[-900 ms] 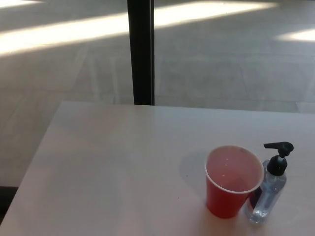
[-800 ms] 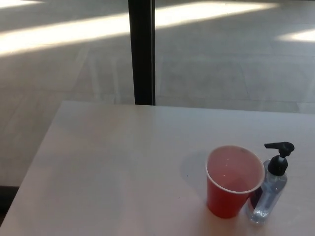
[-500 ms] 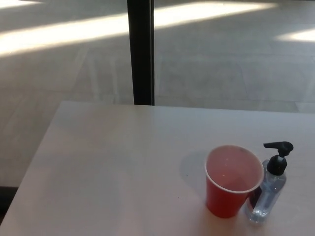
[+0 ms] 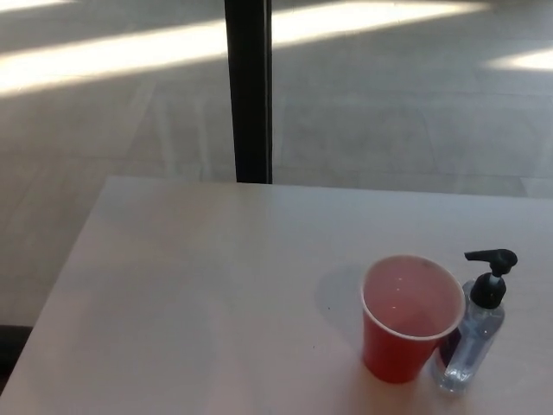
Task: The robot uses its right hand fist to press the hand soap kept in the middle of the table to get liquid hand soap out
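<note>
A clear hand soap bottle with a black pump head stands upright near the table's front right. Its spout points left, toward a red plastic cup that stands touching or just beside the bottle on its left. The cup looks empty inside. Neither of my hands shows in the head view, and no arm is in the picture.
The pale table reaches from the far edge down to the bottom of the picture. A black vertical post stands behind the table's far edge. Grey floor with bright sun stripes lies beyond.
Only the camera has wobbled by a few pixels. The bottle and the cup stand where they were.
</note>
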Motion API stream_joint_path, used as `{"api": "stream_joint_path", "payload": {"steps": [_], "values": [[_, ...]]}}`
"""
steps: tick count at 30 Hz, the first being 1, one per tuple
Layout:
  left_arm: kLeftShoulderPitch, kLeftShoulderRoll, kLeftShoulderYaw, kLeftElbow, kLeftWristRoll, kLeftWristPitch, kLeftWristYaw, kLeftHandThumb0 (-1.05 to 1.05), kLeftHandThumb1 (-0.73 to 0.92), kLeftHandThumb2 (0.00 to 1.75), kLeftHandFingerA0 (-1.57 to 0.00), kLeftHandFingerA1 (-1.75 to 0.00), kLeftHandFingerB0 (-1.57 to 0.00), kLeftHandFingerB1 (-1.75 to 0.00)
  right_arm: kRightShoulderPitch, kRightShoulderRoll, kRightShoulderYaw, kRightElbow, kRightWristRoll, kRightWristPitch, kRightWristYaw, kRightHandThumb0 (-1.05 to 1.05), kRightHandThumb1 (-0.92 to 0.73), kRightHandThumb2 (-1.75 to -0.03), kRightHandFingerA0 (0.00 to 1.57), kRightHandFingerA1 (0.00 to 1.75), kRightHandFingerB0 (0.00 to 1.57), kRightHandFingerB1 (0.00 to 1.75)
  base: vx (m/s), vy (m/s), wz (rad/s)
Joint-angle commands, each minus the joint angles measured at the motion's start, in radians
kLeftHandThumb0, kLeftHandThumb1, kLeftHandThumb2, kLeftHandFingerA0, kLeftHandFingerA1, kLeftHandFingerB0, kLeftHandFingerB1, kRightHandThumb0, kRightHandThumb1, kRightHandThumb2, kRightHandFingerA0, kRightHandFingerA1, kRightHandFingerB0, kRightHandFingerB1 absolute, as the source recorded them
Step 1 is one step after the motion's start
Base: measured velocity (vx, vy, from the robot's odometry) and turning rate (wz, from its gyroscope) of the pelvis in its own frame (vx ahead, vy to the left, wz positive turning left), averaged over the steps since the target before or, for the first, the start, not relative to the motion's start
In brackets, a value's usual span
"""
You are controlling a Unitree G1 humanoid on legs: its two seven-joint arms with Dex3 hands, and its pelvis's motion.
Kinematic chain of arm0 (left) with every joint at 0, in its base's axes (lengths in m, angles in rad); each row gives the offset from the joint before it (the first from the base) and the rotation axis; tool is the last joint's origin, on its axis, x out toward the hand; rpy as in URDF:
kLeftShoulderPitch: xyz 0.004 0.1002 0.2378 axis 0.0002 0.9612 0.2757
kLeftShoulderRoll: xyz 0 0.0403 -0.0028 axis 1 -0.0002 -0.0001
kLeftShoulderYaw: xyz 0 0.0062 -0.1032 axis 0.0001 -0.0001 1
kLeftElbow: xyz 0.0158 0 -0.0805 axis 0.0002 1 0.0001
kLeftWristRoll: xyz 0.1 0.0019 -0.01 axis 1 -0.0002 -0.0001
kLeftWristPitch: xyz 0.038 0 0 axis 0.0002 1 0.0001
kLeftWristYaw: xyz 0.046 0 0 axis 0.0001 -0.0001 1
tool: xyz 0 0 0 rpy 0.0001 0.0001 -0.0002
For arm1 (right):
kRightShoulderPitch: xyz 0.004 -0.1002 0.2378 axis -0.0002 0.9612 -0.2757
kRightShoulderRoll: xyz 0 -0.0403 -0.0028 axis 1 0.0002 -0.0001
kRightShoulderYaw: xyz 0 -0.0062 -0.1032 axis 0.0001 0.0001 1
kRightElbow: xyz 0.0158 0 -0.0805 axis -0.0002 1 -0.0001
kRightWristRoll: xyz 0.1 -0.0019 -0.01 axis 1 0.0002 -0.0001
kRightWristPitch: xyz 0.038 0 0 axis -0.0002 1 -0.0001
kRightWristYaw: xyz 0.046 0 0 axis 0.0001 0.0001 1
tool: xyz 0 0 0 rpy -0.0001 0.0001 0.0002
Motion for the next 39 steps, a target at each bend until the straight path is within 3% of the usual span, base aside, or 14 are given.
{"api": "stream_joint_path", "payload": {"steps": [1,6,10,11,12,13,18,20,23,27,28,30,31,39], "values": [[0.018,-0.021,-0.018,-0.049,0.006,-0.014,0.057,-0.35,0.44,1.08,-0.63,-0.86,-0.58,-0.83,-0.141,-0.078,0.001,-0.127,0.070,0.043,0.044,-0.80,-0.65,-1.03,0.00,0.27,0.04,0.38,0.00,0.000,0.00],[0.027,-0.055,-0.010,-0.057,0.004,-0.053,0.106,-0.37,0.49,1.12,-0.61,-0.87,-0.56,-0.83,-0.315,-0.066,0.076,-0.283,0.049,-0.003,0.021,-0.79,-0.53,-0.97,0.02,0.63,0.19,0.60,0.00,0.000,0.00],[0.020,-0.048,-0.023,-0.021,0.010,-0.051,0.089,-0.34,0.49,1.01,-0.59,-0.99,-0.55,-0.95,-0.388,-0.015,0.109,-0.463,0.080,0.072,0.010,-0.88,-0.68,-0.51,0.00,1.19,0.14,0.93,0.00,0.000,0.00],[0.030,-0.049,-0.039,-0.027,0.019,-0.053,0.071,-0.35,0.47,1.03,-0.58,-0.96,-0.51,-0.90,-0.425,0.016,0.145,-0.587,0.102,0.132,0.003,-0.85,-0.43,-0.98,0.10,0.82,0.30,0.80,0.00,0.000,0.00],[0.032,-0.049,-0.042,-0.029,0.019,-0.054,0.068,-0.35,0.47,1.03,-0.58,-0.96,-0.51,-0.90,-0.431,0.022,0.150,-0.612,0.102,0.149,-0.005,-0.85,-0.43,-0.98,0.10,0.82,0.30,0.80,0.00,0.000,0.00],[0.036,-0.052,-0.043,-0.045,0.017,-0.047,0.070,-0.34,0.46,1.01,-0.57,-1.03,-0.54,-0.96,-0.444,0.041,0.166,-0.654,0.107,0.158,-0.012,-0.89,-0.57,-0.58,0.30,1.38,0.31,0.98,0.00,0.000,0.00],[0.044,-0.058,-0.061,-0.059,0.023,-0.047,0.077,-0.34,0.48,1.01,-0.60,-0.96,-0.52,-0.88,-0.537,0.161,0.261,-0.813,0.101,0.195,-0.075,-0.41,-0.78,-0.68,0.45,0.69,0.34,0.50,0.00,0.000,0.00],[0.037,-0.060,-0.065,-0.042,0.027,-0.055,0.093,-0.33,0.47,0.99,-0.61,-0.99,-0.56,-0.93,-0.563,0.216,0.282,-0.797,0.126,0.135,-0.006,-0.34,-0.71,-1.11,0.63,0.81,0.23,0.56,0.00,0.000,0.00],[0.037,-0.057,-0.071,-0.031,0.025,-0.058,0.101,-0.34,0.46,1.00,-0.62,-0.99,-0.54,-0.91,-0.566,0.247,0.299,-0.794,0.125,0.119,0.037,-0.33,-0.92,-0.78,0.75,1.13,0.36,0.43,0.00,0.000,0.00],[0.056,-0.055,-0.086,-0.024,0.023,-0.085,0.080,-0.38,0.41,1.08,-0.68,-0.89,-0.62,-0.84,-0.594,0.302,0.347,-0.767,0.117,0.114,0.070,-0.16,-0.70,-0.89,0.95,1.75,0.75,1.18,0.00,0.000,0.02],[0.055,-0.057,-0.079,-0.021,0.012,-0.083,0.075,-0.37,0.41,1.08,-0.67,-0.88,-0.62,-0.84,-0.602,0.313,0.362,-0.763,0.108,0.118,0.065,-0.14,-0.61,-1.15,1.25,1.43,0.86,1.13,0.00,0.000,0.00],[0.058,-0.058,-0.080,-0.027,0.009,-0.077,0.073,-0.38,0.41,1.07,-0.65,-0.87,-0.58,-0.82,-0.611,0.334,0.361,-0.758,0.129,0.128,0.071,-0.05,-0.61,-1.22,1.30,1.55,0.88,1.25,0.00,0.000,0.00],[0.056,-0.059,-0.078,-0.036,0.006,-0.063,0.078,-0.35,0.44,1.01,-0.60,-0.97,-0.49,-0.85,-0.610,0.348,0.383,-0.742,0.108,0.107,0.075,-0.06,-0.56,-1.30,1.00,1.75,0.79,1.61,0.00,0.000,0.00],[0.036,-0.061,-0.087,0.014,0.011,-0.094,0.080,-0.33,0.44,1.02,-0.62,-0.95,-0.50,-0.84,-0.604,0.432,0.471,-0.695,0.072,0.045,0.119,-0.16,-0.44,-1.36,1.04,1.75,0.77,1.66,0.00,0.000,0.00]]}}
